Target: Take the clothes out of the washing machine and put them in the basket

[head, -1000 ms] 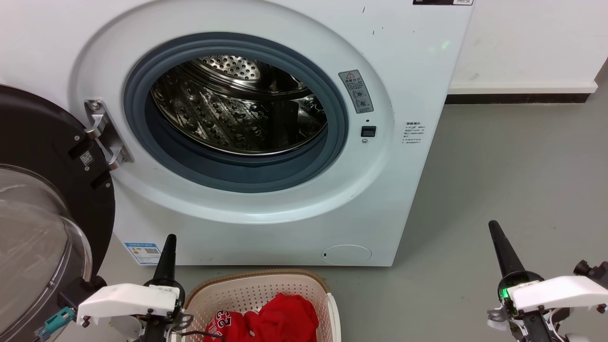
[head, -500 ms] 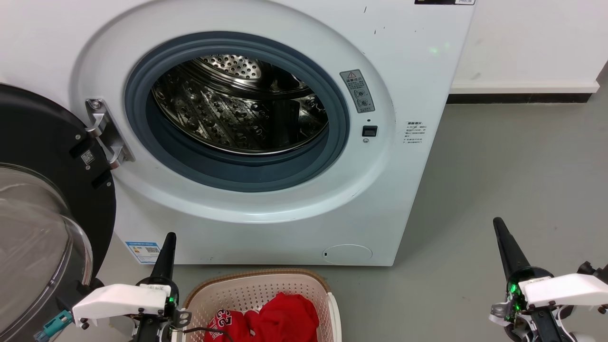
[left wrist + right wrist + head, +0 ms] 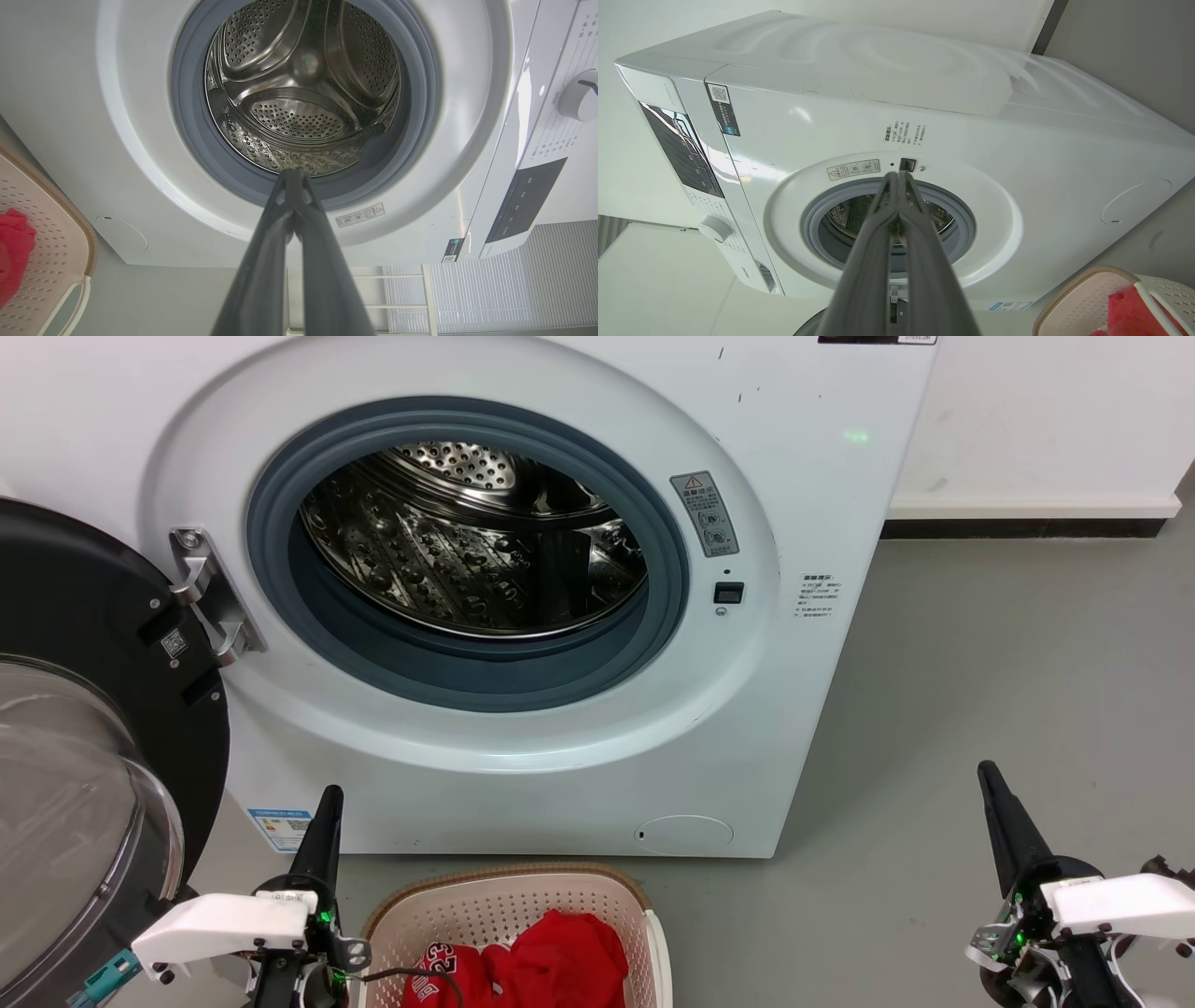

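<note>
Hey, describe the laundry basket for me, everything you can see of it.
The basket is cream-white perforated plastic, a rounded rectangle with a brown woven-look rim and a white side handle. It stands upright on the grey floor just in front of the washing machine, cut off by the head view's bottom edge. The red clothes lie bunched inside, one showing a white 23.

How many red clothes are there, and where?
2. The jersey with the number 23 lies in the basket, the plain red garment beside it to its right. The drum looks empty; more could hide underneath them.
</note>
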Motion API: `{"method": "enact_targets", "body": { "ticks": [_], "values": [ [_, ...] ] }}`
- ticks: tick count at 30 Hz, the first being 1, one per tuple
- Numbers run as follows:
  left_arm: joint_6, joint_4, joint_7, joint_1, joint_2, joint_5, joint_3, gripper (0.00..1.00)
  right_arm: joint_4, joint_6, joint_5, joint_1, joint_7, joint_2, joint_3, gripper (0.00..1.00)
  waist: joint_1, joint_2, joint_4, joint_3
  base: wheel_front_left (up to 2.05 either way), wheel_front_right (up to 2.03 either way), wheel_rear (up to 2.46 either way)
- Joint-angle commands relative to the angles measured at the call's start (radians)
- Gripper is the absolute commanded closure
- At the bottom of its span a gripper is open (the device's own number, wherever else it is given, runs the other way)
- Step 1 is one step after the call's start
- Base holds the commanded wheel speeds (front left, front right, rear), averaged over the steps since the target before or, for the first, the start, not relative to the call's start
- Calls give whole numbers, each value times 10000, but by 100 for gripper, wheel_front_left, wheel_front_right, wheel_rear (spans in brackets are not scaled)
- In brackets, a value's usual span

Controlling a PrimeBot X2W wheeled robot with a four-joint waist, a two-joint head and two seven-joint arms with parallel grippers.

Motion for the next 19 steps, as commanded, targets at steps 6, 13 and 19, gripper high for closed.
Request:
{"method": "enact_targets", "body": {
  "ticks": [6, 13, 19],
  "values": [
    [-98, -52, 151, -124, -7, -558, 78, 100, 65, 1, 577, -223, 111, 11, -94, 100, 0, -1, 12, 8, 0, 0, 0],
    [-158, -45, 307, -129, -22, -1213, 160, 100, 164, 1, 1222, -241, 232, 35, -204, 100, 0, -1, 30, 21, 0, 0, 0],
    [-188, -41, 417, -128, -29, -1618, 208, 100, 219, 0, 1626, -277, 304, 49, -273, 100, 0, -1, 42, 29, 0, 0, 0]
  ]
}}
